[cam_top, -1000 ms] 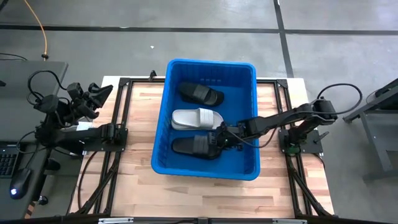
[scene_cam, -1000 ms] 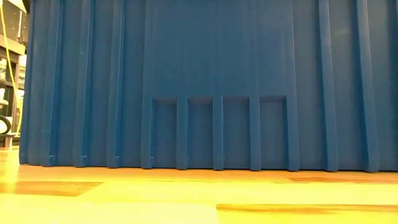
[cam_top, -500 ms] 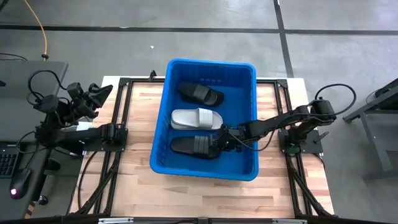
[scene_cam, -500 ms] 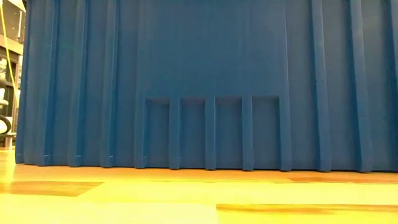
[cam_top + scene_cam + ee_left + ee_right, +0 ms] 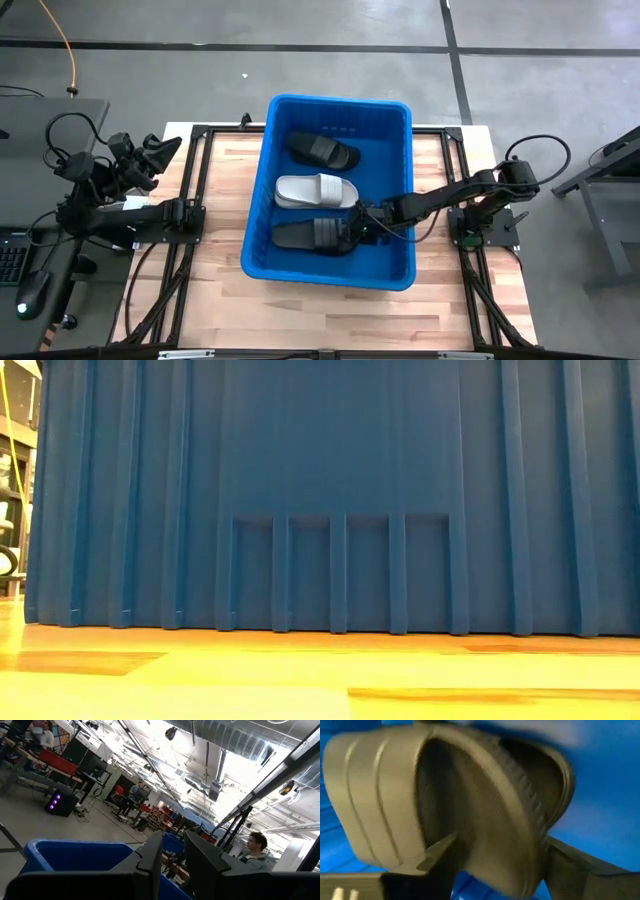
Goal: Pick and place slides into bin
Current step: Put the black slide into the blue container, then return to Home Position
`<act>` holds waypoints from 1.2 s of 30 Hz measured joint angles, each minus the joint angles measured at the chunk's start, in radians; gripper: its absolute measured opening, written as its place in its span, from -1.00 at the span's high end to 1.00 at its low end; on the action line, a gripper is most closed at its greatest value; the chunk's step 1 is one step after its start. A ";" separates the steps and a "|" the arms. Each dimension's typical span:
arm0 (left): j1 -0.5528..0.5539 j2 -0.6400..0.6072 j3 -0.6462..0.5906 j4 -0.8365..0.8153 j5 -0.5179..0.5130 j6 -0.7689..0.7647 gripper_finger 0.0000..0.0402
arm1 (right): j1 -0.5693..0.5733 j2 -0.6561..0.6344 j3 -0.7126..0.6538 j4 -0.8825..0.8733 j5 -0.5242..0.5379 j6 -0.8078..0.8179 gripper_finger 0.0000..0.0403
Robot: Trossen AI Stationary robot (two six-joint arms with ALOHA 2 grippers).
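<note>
Blue bin (image 5: 262, 200) standing mid-worktop (image 5: 225, 290), slides lying inside in a row from far wall to near wall. Black slide (image 5: 324, 151) farthest back, white slide (image 5: 316, 190) in the middle, two stacked black slides (image 5: 313, 235) nearest the front wall. Reaching over the bin's right wall, right pincer (image 5: 357, 227) at the toe end of the upper front black slide, down at bin-floor level. In the right wrist view, fingers (image 5: 440, 851) spread apart, one on either side of the slide's sole edge (image 5: 470, 805), with a gap showing on the one side; cannot tell whether either still touches it. Slide resting on the other black slide beneath it, strap side up in the high view. Left pincer (image 5: 150, 160) parked off the worktop's left edge, pointing out into the room, fingers (image 5: 150, 862) nearly together with a narrow gap, holding nothing. Low view filled by the bin's ribbed outer wall (image 5: 330, 500) standing on the wood.
</note>
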 joint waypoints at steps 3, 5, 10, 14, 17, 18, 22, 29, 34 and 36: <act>0.000 0.000 0.000 -0.003 0.015 0.018 0.63 | 0.001 0.000 0.000 0.002 -0.011 0.002 -0.20; 0.000 0.000 0.000 -0.010 0.019 0.033 0.63 | 0.000 -0.001 0.000 0.005 -0.029 0.031 -0.20; 0.000 0.000 0.000 -0.012 0.033 0.038 0.63 | 0.001 -0.002 0.002 0.004 -0.143 0.056 -0.19; 0.000 0.000 0.000 -0.008 0.072 0.043 0.63 | 0.001 -0.019 0.002 -0.009 -0.137 0.038 -0.18; 0.000 0.000 0.000 0.006 0.087 0.043 0.63 | 0.023 -0.044 0.036 0.014 -0.070 -0.021 -0.19; 0.000 0.000 0.000 0.017 0.090 0.048 0.63 | 0.031 -0.058 0.056 0.043 -0.036 -0.052 -0.19; 0.000 0.000 0.000 0.039 0.104 0.050 0.63 | 0.059 -0.131 0.127 0.135 0.113 -0.244 -0.19; 0.000 0.000 0.000 0.051 0.071 0.055 0.63 | 0.069 -0.278 0.214 0.088 0.319 -0.544 -0.20; 0.000 -0.005 0.000 -0.005 0.037 0.062 0.63 | 0.076 -0.343 0.217 0.005 0.321 -0.429 -0.20; 0.000 -0.005 0.001 -0.007 0.044 0.067 0.63 | 0.084 -0.344 0.216 -0.006 0.296 -0.430 -0.20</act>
